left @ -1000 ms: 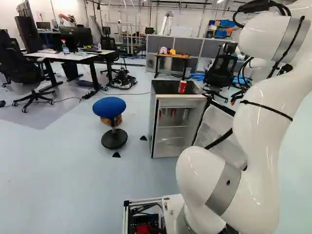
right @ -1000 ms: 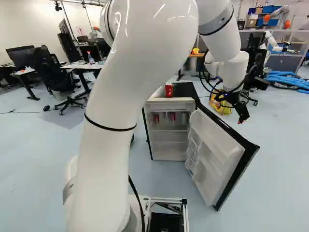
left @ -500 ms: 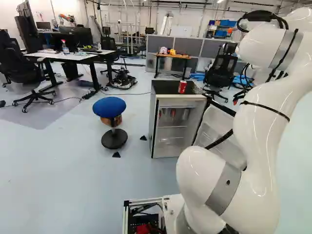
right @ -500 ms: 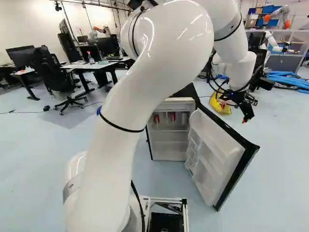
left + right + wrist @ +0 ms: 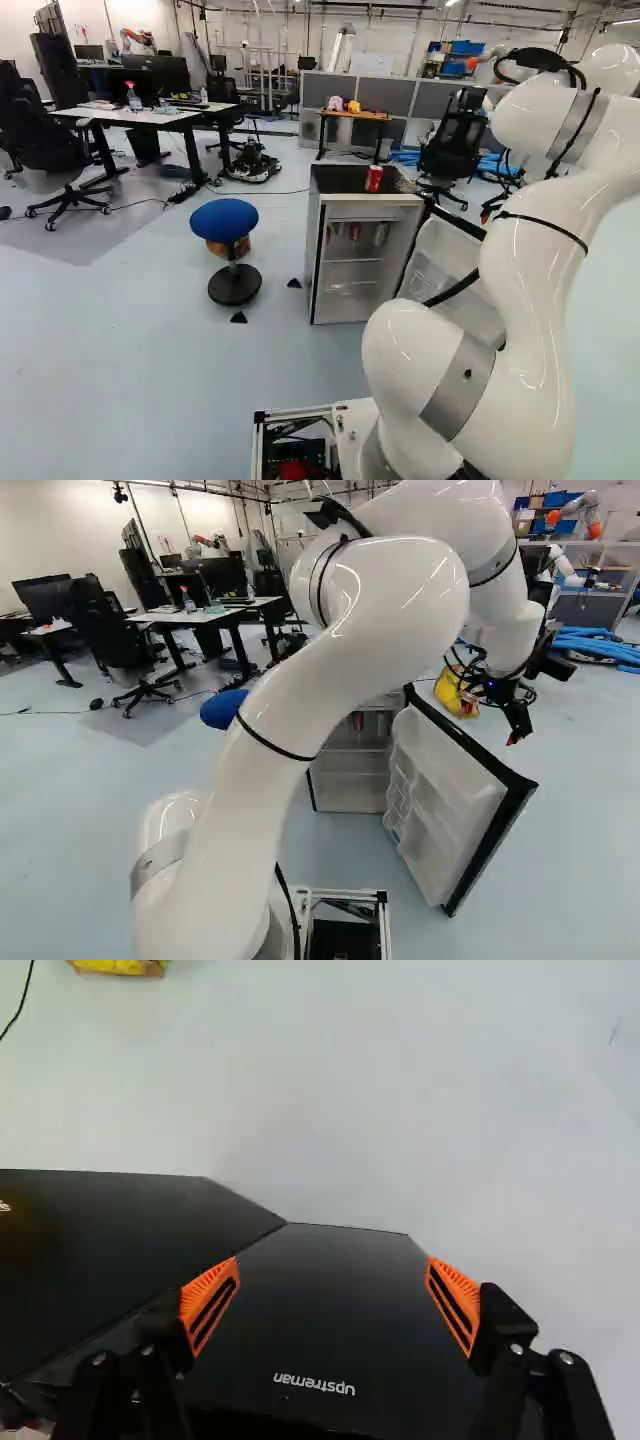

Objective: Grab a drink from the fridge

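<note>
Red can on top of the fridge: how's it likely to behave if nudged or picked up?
The can stands upright and looks taller than wide, so a high push would probably tip it. Its round side suggests it would then roll, perhaps off the fridge top's nearby front edge. The smooth-looking wall may slip under a light pinch.

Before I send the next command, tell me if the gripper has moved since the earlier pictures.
Yes: in the right base view, the gripper has shifted rightward and slightly down against the open fridge door, which has not moved.
</note>
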Robot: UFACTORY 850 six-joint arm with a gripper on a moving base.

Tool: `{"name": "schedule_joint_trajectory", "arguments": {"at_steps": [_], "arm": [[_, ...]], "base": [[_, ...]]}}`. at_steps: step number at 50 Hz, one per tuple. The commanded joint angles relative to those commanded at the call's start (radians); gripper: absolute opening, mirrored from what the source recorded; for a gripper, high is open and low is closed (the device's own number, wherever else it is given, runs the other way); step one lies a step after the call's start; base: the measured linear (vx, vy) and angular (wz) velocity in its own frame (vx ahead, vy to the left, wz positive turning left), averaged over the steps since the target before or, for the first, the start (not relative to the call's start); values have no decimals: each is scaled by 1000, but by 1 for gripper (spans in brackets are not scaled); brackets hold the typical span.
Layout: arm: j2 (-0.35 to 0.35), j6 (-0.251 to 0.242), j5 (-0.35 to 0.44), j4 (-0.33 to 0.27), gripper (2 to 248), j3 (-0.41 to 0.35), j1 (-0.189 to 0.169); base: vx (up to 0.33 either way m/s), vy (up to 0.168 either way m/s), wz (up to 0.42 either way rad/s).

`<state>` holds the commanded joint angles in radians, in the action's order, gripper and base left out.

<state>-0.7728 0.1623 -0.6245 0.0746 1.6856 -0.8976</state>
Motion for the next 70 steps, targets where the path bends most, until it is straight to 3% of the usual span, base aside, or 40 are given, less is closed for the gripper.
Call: {"name": "schedule_joint_trajectory", "arguments": {"at_steps": [23, 70], "arm": [[-15, 0, -7, 0, 247, -4, -2], [120, 0, -96, -11, 247, -215, -19]], "base": [[0, 0, 0], [0, 0, 0]]}}
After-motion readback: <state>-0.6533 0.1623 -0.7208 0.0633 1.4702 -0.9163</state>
